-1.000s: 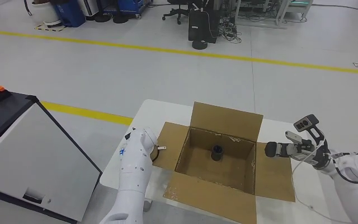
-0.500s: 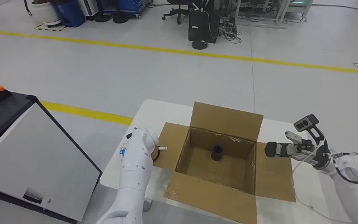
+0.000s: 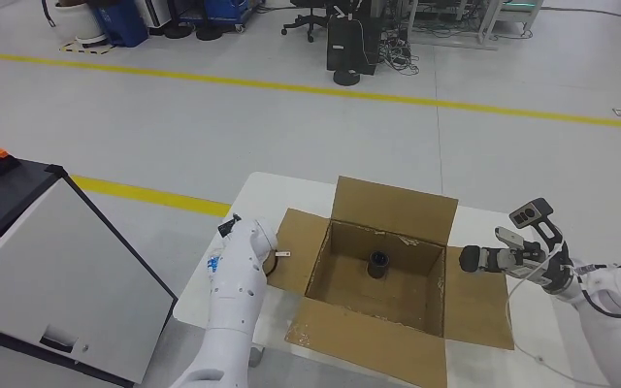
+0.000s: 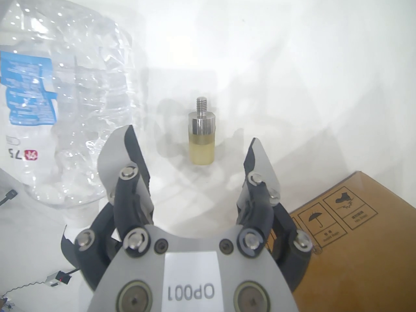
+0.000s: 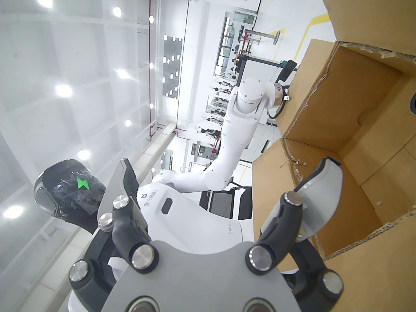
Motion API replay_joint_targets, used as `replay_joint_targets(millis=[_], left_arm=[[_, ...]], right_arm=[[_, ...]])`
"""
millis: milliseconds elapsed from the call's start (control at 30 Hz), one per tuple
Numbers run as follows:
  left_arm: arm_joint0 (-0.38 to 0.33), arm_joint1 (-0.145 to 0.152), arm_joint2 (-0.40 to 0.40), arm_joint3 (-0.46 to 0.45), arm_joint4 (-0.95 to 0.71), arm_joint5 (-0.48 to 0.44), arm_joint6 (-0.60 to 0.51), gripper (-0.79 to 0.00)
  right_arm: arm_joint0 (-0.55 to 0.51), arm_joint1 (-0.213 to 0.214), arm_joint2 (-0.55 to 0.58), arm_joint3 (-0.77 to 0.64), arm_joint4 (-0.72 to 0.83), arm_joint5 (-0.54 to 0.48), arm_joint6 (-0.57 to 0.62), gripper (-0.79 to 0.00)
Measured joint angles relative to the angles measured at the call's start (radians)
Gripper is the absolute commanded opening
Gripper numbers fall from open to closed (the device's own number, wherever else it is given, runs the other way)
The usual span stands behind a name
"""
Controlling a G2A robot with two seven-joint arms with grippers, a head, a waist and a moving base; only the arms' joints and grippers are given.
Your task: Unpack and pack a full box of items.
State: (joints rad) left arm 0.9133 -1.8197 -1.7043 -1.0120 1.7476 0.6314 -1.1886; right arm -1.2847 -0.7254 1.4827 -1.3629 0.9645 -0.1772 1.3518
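Unpacking judged in hand: left gripper [image 4: 190, 137], fingers [image 4: 113, 155] spread, over the threaded stud [image 4: 201, 131] lying on the bench [image 4: 292, 50] beside the box [image 3: 393, 209] — black cylinder [image 3: 376, 263] inside. Right gripper [image 5: 227, 162], likewise open, beside the box; next, lift the stud with the left.

The white counter [image 3: 277, 199] carried an open cardboard box [image 3: 393, 209], a clear plastic bottle [image 4: 74, 105] and a small metal-capped cylinder [image 4: 201, 137] on its side.

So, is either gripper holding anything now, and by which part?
Nothing is held: the left gripper is open near a small stud, the right gripper open beside the box.
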Motion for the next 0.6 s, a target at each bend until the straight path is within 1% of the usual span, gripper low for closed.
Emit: replay_joint_targets(millis=[67,133,267,400,533,600], left_arm=[[0.014,-0.002,0.007,-0.035,0.012,0.0,0.0,0.0],[0.03,-0.004,0.014,-0.069,0.04,0.02,0.02,0.0],[0.073,-0.016,0.017,-0.15,0.057,0.058,0.058,0.0],[0.11,-0.028,0.02,-0.223,0.107,0.068,0.068,0.0],[0.152,-0.04,0.01,-0.312,0.155,0.09,0.09,0.0],[0.171,-0.042,0.001,-0.353,0.185,0.121,0.121,0.0]], right_arm=[[0.0,0.0,0.0,0.0,0.0,0.0,0.0,0.0],[0.0,0.0,0.0,0.0,0.0,0.0,0.0,0.0],[0.0,0.0,0.0,0.0,0.0,0.0,0.0,0.0],[0.0,0.0,0.0,0.0,0.0,0.0,0.0,0.0],[0.0,0.0,0.0,0.0,0.0,0.0,0.0,0.0],[0.0,0.0,0.0,0.0,0.0,0.0,0.0,0.0]])
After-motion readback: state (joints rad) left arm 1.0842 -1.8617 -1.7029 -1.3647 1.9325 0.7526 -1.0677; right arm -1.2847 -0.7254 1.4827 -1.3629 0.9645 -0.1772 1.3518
